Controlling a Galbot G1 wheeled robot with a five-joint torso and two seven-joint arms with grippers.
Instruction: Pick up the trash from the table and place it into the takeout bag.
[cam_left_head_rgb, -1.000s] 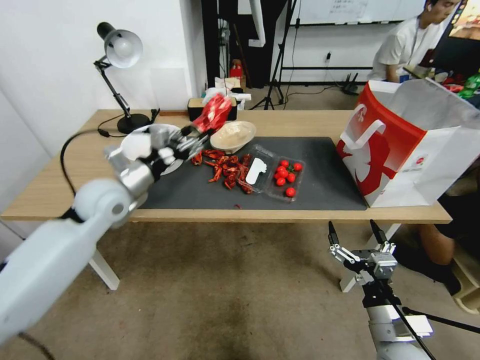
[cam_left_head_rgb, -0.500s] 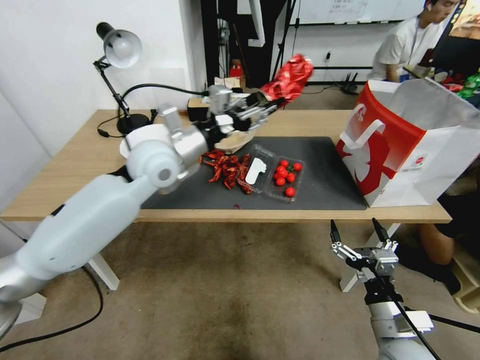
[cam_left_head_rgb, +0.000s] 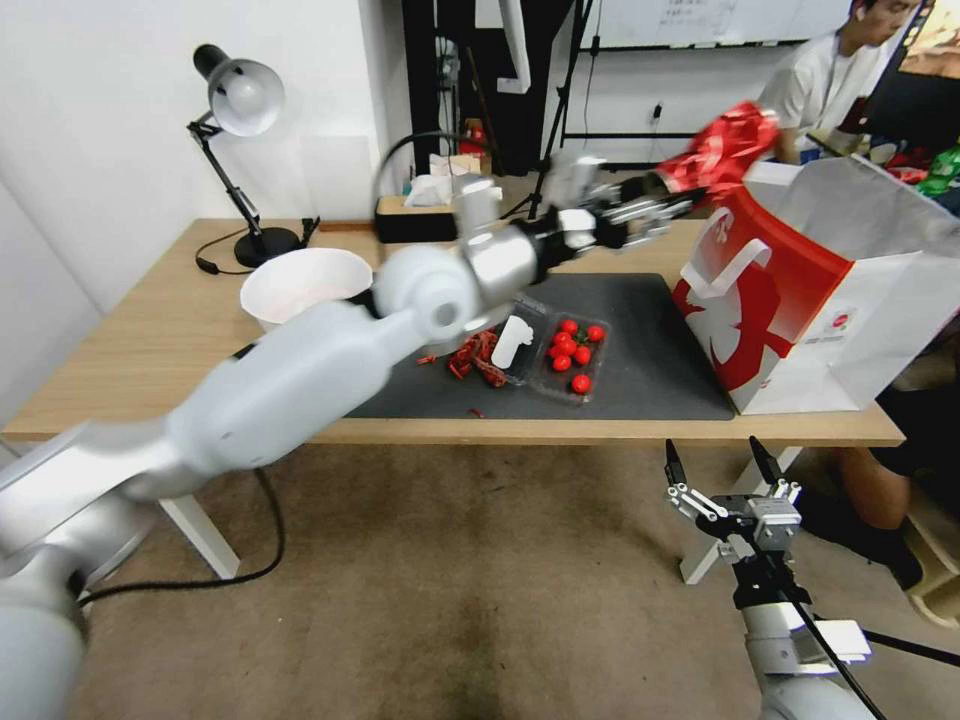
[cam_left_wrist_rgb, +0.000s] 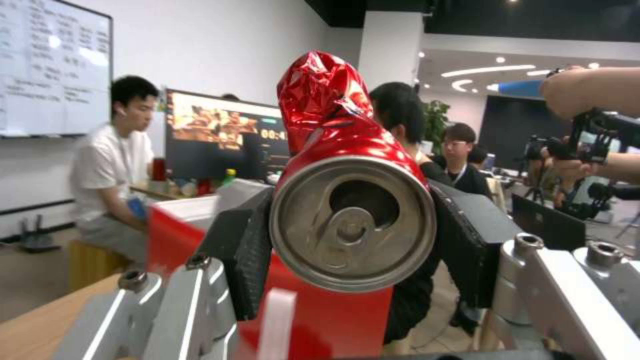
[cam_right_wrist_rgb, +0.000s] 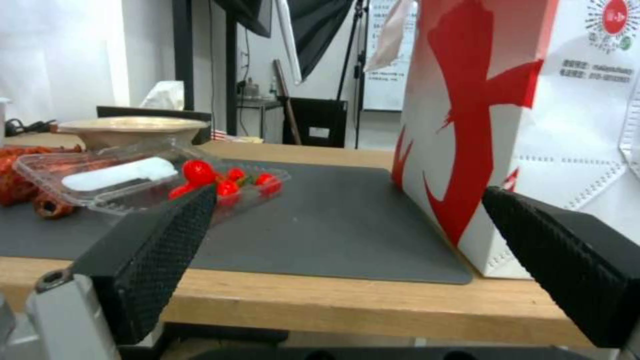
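Our left gripper (cam_left_head_rgb: 668, 205) is pinching the crushed red can (cam_left_head_rgb: 727, 148) between its two black pads (cam_left_wrist_rgb: 243, 260), and we are holding it out beyond the fingertips, just at the near upper rim of the takeout bag (cam_left_head_rgb: 800, 290). In the left wrist view the can's silver top (cam_left_wrist_rgb: 352, 224) is facing the camera, the pads are pressing on either side of it, and the crumpled body is sticking out ahead toward the bag's red wall.

We are judging the main risk to be a release too early: from the head view the can is looking level with the rim rather than clearly over the open mouth, so it could strike the edge and drop onto the dark mat (cam_left_head_rgb: 650, 370) or off the table (cam_left_head_rgb: 140, 340). The bag is paper and standing free, so a nudge from the arm could tip or slide it. The dented can is also offering an uneven surface, and it could twist in the grip.

Our right gripper (cam_left_head_rgb: 736, 478) is hanging low in front of the table edge, spread wide with nothing between its pads, well apart from the can.
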